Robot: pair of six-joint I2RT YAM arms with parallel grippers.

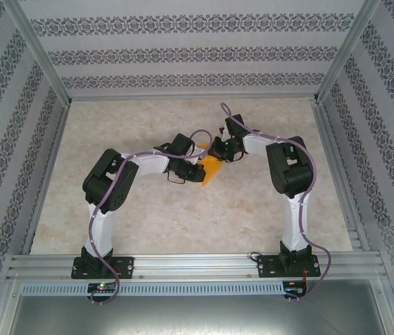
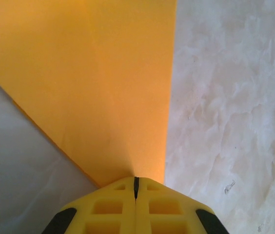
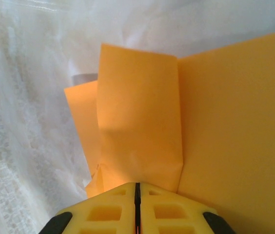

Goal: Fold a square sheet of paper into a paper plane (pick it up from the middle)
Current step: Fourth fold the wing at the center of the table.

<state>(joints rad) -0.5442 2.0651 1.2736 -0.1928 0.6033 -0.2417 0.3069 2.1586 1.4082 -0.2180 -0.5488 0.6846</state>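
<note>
**Paper.** Checked the square sheet of paper (image 1: 212, 169) just above centre in the overhead view. Bright orange, creased into a narrower, tapering shape. No finished dart form yet, so judged mid-fold.

**Left side.** Found the left pincer (image 2: 136, 181) clenched on the paper. Closed to a hairline seam at the bottom centre of the left wrist view, with the narrow end of the orange sheet nipped in that seam. Traced the paper from there fanning up and to the left, one straight edge running up the middle of the frame against the marbled table (image 2: 230, 97) on the right. Judged purpose: anchoring the narrow end so the layers cannot slip.

**Right side.** Found the right pincer (image 3: 137, 187) likewise clenched on the paper, closed at the bottom centre of the right wrist view. Counted at least three overlapping orange panels above it:
- a tall flap at centre
- a broad panel to the right
- a smaller strip behind at the left

Judged purpose: pinching the stacked layers together to keep a fold in place.

**Support.** Appears held by both grips while resting on the table. Judged reason for the two-ended hold: keeping thin paper taut and aligned for the next crease.

**Risk.** Noted possible tearing or a skewed crease should either grip pull out of line.
</note>
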